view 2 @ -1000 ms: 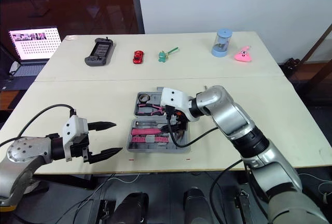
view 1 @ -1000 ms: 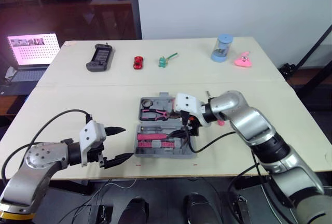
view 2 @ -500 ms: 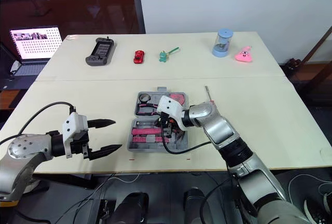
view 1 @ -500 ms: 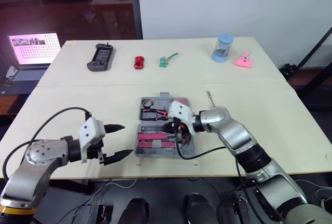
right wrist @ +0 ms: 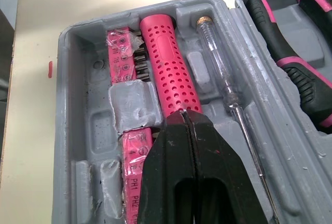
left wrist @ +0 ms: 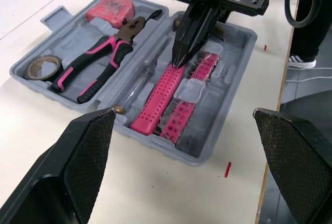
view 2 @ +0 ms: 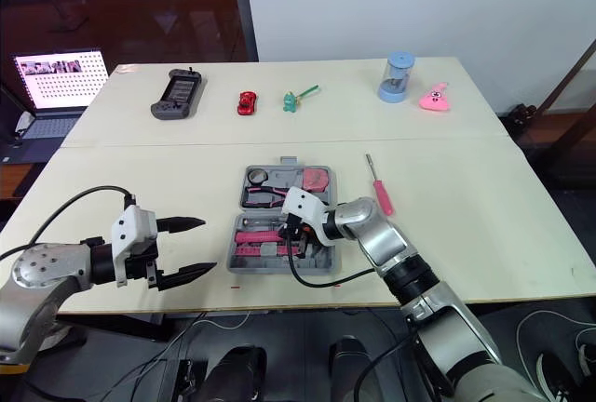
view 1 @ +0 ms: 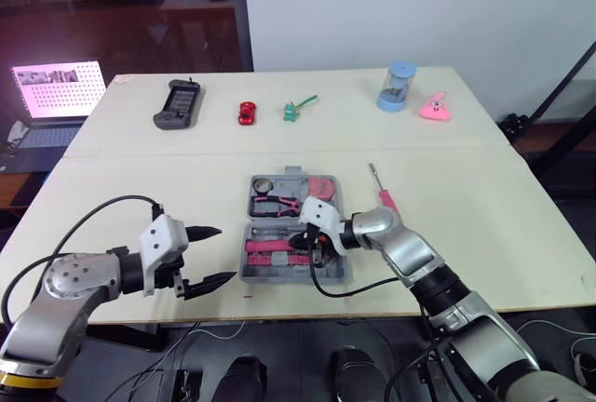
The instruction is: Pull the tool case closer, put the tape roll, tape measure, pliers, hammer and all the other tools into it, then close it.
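Far to the left a laptop [view 1: 56, 90] stands off the counter [view 1: 484, 225], and its left side is cut off. The left end effector [view 1: 223, 254] hangs over the near edge of the counter, just left of the tool case [view 1: 279, 276]. Its two black fingers are spread wide apart and hold nothing.

The gray tool case lies open near the front edge. In the far half sit the tape roll [left wrist: 42, 67], the pliers [left wrist: 98, 63] and the red tape measure [left wrist: 110, 10]. In the near half lie a pink handle with holes [right wrist: 168, 73], rows of pink bits [right wrist: 119, 55] and a thin clear screwdriver [right wrist: 220, 63]. I cannot tell if the pink handle belongs to the hammer, because no head can be made out.

The right end effector [right wrist: 185, 114] points down into the near half. Its fingers are pressed together with nothing between them, and the tip touches the pink handle. The fingers hide one end of that handle and part of the bits. From the head, this arm covers the right side of the case.

A pink screwdriver [view 1: 382, 191] lies on the counter just right of the case, outside it.

Along the back edge sit a game controller [view 1: 178, 104], a red toy car [view 1: 248, 112], a small green toy [view 1: 298, 107], a blue pot [view 1: 397, 87] and a pink toy [view 1: 434, 108].
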Controlling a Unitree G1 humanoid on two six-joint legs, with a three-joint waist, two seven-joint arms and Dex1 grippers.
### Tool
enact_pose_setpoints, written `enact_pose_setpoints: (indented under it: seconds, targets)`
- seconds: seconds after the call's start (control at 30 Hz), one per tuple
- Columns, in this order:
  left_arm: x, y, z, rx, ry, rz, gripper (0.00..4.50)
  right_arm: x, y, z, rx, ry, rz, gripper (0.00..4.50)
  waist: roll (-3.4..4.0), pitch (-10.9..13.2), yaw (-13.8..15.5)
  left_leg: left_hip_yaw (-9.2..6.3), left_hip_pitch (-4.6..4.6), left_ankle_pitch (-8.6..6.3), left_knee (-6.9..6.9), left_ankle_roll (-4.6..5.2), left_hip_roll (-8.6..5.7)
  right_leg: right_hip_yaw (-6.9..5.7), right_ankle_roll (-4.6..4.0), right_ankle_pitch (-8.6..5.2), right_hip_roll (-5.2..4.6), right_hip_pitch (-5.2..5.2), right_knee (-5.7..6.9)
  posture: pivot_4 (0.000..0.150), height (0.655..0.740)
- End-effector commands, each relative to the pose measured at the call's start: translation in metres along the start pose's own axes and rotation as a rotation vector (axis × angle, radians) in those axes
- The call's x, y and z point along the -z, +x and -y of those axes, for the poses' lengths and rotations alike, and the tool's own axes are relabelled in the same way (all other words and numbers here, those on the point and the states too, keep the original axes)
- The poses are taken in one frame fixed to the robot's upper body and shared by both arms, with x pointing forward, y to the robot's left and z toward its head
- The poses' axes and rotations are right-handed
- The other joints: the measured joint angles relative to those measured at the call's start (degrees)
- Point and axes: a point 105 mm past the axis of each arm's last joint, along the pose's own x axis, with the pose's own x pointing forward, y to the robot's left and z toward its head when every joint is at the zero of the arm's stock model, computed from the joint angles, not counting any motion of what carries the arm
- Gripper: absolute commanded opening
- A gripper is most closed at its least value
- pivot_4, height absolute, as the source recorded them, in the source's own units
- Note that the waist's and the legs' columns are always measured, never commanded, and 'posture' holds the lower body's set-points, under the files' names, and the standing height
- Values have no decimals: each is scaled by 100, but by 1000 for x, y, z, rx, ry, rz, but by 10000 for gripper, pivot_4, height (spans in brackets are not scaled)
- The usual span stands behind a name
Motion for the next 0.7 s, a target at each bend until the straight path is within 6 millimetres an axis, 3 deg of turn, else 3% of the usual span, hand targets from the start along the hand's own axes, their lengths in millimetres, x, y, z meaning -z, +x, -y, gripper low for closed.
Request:
enact_pose_setpoints:
  seconds: [0.03, 0.27, 0.47, 0.57, 0.63, 0.67, 0.7]
  targets:
    - [-7, -5, -3, -10, 39, 7, 45000, 44, 11, -10, 5, 133, -171, 184, 0, -7, -6, 0, 9, 0, -1, 0, 0, 0, 0, 0, 0, 8, 0, 1500, 6902]
    - [-4, -5, -2, -10, 28, 3, 45000, 47, 13, -11, 8, 212, -165, 184, -2, -33, -1, 0, 88, -2, -16, 3, 2, 0, -1, -5, 1, 83, -7, 1500, 6902]
    - [-3, -7, -7, -36, 6, 14, 45000, -2, 0, -2, 5, 106, 80, 184, 1, -35, 6, 0, 83, -2, -16, 3, 2, 0, -1, -5, 1, 79, -7, 1500, 6902]
    - [-1, -12, -18, -96, -66, 54, 45000, -36, -37, 21, 98, 91, 283, 184, 5, -26, 10, 0, 66, -2, -14, 2, 1, 0, 0, -4, 1, 63, -6, 1500, 6902]
    - [4, -21, -32, -185, -110, 93, 45000, -35, -71, 41, 243, 51, 342, 184, 8, -23, 26, -1, 45, -2, -8, 2, 1, 0, 1, -3, 1, 43, -3, 1500, 6902]
    - [7, -26, -39, -238, -117, 111, 45000, -32, -88, 47, 297, 51, 365, 5299, 8, -23, 43, -2, 33, -2, -4, 2, 1, 0, 1, -3, 0, 34, -2, 1500, 6902]
    - [10, -30, -44, -289, -115, 123, 45000, -27, -101, 49, 329, 63, 377, 7690, 7, -24, 70, -2, 27, -2, -1, 2, 0, 0, 1, -3, 0, 32, -3, 1500, 6902]
